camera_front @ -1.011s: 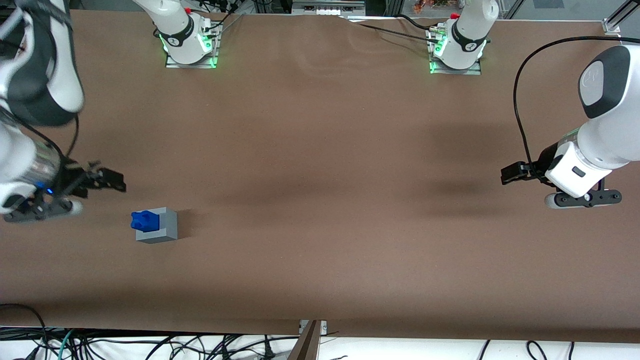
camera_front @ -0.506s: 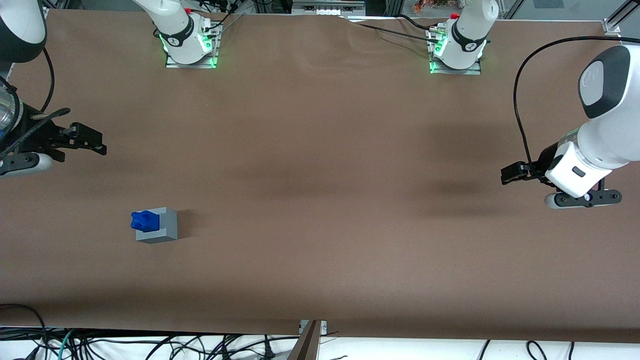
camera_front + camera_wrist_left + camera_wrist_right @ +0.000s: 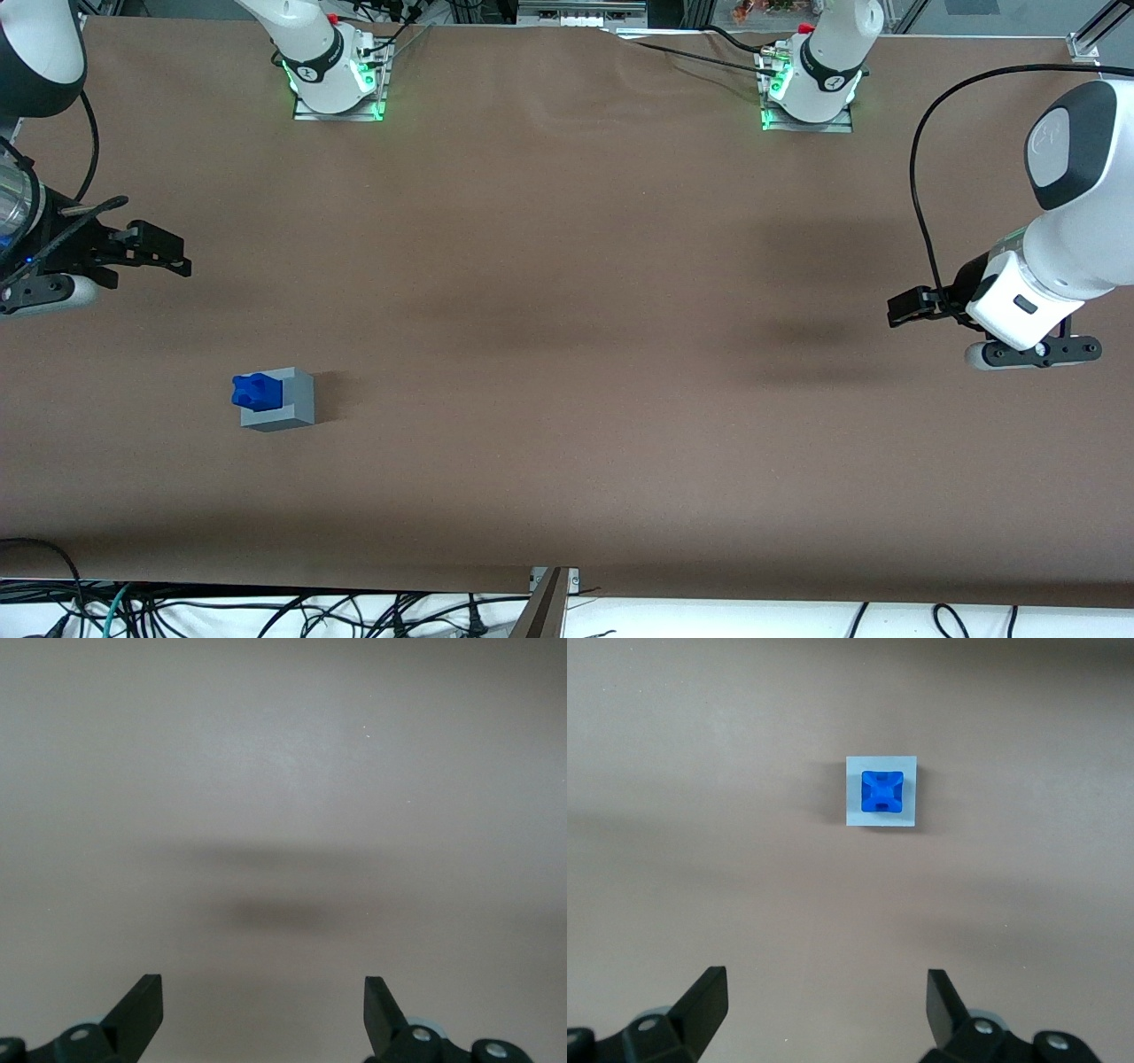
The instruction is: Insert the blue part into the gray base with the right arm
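Observation:
The blue part (image 3: 255, 392) sits in the top of the gray base (image 3: 288, 403), which rests on the brown table toward the working arm's end. From the wrist camera, the blue part (image 3: 881, 792) is seated inside the square gray base (image 3: 852, 792), seen from straight above. My right gripper (image 3: 173, 255) hangs high above the table, farther from the front camera than the base and well apart from it. Its fingers (image 3: 707, 997) stand wide open with nothing between them, and the gripper (image 3: 826, 1001) holds nothing.
Two arm mounts with green lights (image 3: 337, 80) (image 3: 806, 89) stand along the table edge farthest from the front camera. Cables (image 3: 177, 611) hang below the nearest edge. The brown table (image 3: 567, 354) stretches toward the parked arm.
My gripper has drawn away from the base and risen, moving farther from the front camera over the last second. In the last half second it barely shifted. The blue part stayed in the base.

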Motion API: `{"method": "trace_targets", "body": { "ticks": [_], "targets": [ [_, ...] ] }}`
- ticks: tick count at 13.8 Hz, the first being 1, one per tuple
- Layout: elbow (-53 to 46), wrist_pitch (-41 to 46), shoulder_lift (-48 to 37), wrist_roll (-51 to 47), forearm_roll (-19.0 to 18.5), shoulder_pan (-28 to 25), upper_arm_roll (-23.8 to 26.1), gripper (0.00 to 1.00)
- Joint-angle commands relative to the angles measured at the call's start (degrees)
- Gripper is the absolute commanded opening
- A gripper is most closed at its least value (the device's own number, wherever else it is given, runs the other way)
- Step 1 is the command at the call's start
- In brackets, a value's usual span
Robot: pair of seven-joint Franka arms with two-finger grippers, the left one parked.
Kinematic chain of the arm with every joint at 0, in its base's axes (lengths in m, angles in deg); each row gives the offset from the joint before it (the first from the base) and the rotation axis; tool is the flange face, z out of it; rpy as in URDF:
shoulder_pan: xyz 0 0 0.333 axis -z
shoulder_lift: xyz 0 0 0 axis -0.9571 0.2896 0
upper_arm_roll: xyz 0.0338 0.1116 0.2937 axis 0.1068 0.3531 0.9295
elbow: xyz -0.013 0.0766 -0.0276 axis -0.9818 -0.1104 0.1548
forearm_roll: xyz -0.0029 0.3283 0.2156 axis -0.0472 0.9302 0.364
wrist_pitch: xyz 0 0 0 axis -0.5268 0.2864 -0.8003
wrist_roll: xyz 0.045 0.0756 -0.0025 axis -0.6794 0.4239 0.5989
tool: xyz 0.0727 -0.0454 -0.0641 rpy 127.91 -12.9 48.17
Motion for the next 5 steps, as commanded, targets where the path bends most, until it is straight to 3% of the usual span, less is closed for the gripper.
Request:
{"method": "trace_targets", "body": {
  "ticks": [1, 5],
  "targets": [
    [1.2, 2.3, -1.1, 0.3, -0.8, 0.3, 0.2, 0.99],
    [1.9, 3.9, -2.1, 0.2, -1.4, 0.2, 0.5, 0.99]
  ]
}}
